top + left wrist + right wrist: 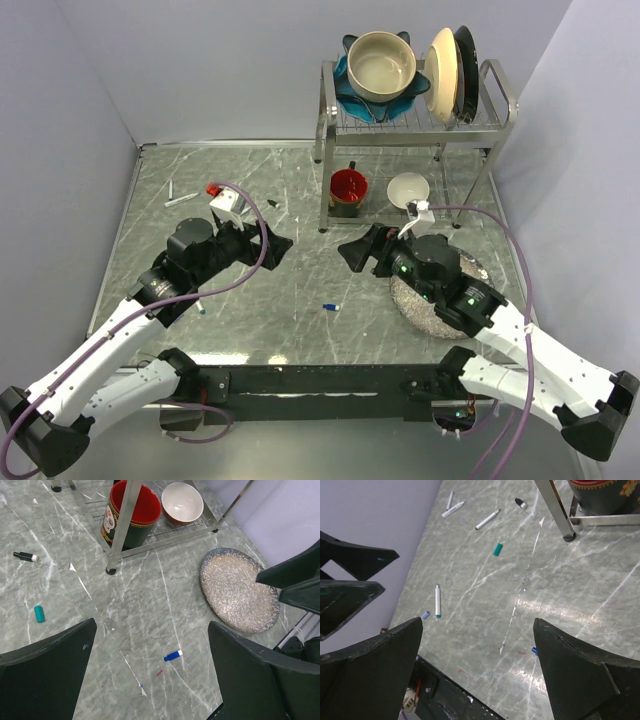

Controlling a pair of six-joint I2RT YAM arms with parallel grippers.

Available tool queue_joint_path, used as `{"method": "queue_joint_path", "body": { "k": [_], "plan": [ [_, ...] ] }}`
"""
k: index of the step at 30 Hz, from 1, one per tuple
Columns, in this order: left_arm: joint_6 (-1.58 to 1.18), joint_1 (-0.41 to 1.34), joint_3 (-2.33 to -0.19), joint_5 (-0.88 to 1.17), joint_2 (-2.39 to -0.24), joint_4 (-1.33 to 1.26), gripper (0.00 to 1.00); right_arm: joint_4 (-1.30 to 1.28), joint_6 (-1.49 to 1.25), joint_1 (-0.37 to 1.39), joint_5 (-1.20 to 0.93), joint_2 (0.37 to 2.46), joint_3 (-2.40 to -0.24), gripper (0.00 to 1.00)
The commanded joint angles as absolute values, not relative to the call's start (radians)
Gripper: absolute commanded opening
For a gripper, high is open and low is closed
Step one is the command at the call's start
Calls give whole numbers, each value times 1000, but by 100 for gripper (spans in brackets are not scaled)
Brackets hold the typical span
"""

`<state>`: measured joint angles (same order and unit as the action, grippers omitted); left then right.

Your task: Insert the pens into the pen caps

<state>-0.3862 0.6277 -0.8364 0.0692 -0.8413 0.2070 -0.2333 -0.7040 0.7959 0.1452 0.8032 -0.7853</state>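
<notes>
Both grippers hover open above the marble table, facing each other, with nothing between their fingers. The left gripper [278, 250] [152, 625] looks down on a blue pen cap [173, 655] [330, 307] lying between the arms. A teal cap [39, 613] [497, 549] and a black cap [25, 556] [520, 503] lie further left. The right gripper [348, 254] [478, 621] sees three white-grey pens [487, 519] [181, 199] at the far left and a teal-tipped pen [438, 601] beside a pale blue cap [425, 615].
A metal dish rack [400, 120] stands at the back right, with a bowl and plates on top and a red mug [132, 512] and a white bowl [182, 502] beneath. A speckled plate [239, 590] lies under the right arm. Walls close in on the left and back.
</notes>
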Motion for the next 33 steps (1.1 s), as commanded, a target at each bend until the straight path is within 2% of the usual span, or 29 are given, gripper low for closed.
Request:
{"method": "queue_joint_path", "body": {
  "k": [1, 5, 13, 18, 22, 27, 33],
  "plan": [
    [-371, 629, -867, 29, -841, 187, 99, -184, -683, 793, 153, 766, -795, 100],
    [-345, 629, -864, 3, -842, 193, 99, -166, -667, 793, 132, 744, -770, 100],
    [-357, 611, -895, -270, -870, 241, 99, -170, -640, 793, 107, 658, -727, 100],
    [-526, 537, -988, -316, -1014, 477, 99, -52, -589, 793, 34, 528, -608, 100],
    [-714, 424, -973, -368, -1060, 564, 99, -2, -600, 795, 6, 427, -537, 100],
    [-928, 255, -901, -347, -1088, 684, 100, 37, -600, 793, -44, 431, -531, 100],
    [-1014, 144, -780, -279, -1098, 657, 86, 51, -583, 793, -103, 471, -543, 98]
  ]
}}
